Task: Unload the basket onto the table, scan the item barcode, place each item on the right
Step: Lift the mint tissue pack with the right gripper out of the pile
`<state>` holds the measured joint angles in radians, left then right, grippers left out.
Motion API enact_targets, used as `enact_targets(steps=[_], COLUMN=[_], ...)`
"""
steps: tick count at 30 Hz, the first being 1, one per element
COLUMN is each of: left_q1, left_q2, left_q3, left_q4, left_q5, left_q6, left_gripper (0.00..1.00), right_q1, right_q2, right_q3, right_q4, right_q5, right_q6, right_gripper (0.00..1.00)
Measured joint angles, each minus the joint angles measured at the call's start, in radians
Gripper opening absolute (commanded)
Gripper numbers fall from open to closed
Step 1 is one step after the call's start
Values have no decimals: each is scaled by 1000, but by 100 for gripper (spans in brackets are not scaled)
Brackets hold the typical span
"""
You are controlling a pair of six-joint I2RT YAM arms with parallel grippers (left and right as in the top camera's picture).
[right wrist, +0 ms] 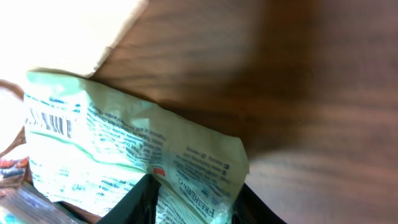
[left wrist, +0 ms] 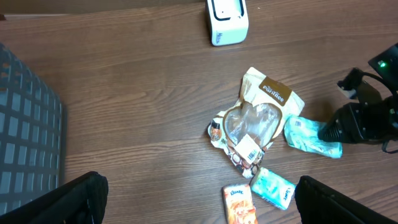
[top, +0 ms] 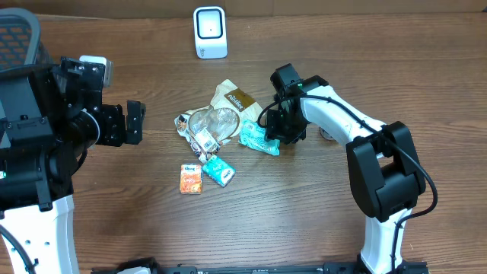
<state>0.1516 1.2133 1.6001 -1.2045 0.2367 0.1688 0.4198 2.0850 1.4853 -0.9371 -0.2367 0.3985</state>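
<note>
Pale green crinkly plastic packet [top: 257, 139] lies on brown wooden table [top: 304, 221], just beside beige paper pouch [top: 232, 99], well apart from white box scanner [top: 210, 32]. My right claw [top: 284, 131] sits narrow around its end; gripped or not, can't tell. Left claw [top: 135, 122] wide, empty. Risk: thin edge pinch, film slips on lift. Right wrist view shows the black barcode [right wrist: 53, 124] facing up; overhead doesn't.

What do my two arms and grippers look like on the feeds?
Both arms pair white rounded links with black boxy joint housings. The right arm shows a small green light near its wrist and a black cable looping beside its lower joint. The left arm has a bulky black wrist section. The left gripper and right gripper are all black.
</note>
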Motion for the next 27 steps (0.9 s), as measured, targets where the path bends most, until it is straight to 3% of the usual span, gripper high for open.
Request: enact_targets(steps=[3,8,16,24,27], left_q1=[0,0,0,0,0], left_q2=[0,0,0,0,0], left_q3=[0,0,0,0,0], left_q4=[0,0,0,0,0], left_q5=[0,0,0,0,0], left_q6=[0,0,0,0,0], left_gripper=[99,100,99,100,100], right_q1=[0,-2,-51,-60,-60], right_q2=[0,0,0,-4,-10], right_q3=[0,6,17,-113,-153], right_q4=[18,2,-31,142,212], right_q5=[-23,-51,-148,-230,-288], right_q6=[-137,-246,-157,-78,-62], right_gripper=[35,46,49,27,8])
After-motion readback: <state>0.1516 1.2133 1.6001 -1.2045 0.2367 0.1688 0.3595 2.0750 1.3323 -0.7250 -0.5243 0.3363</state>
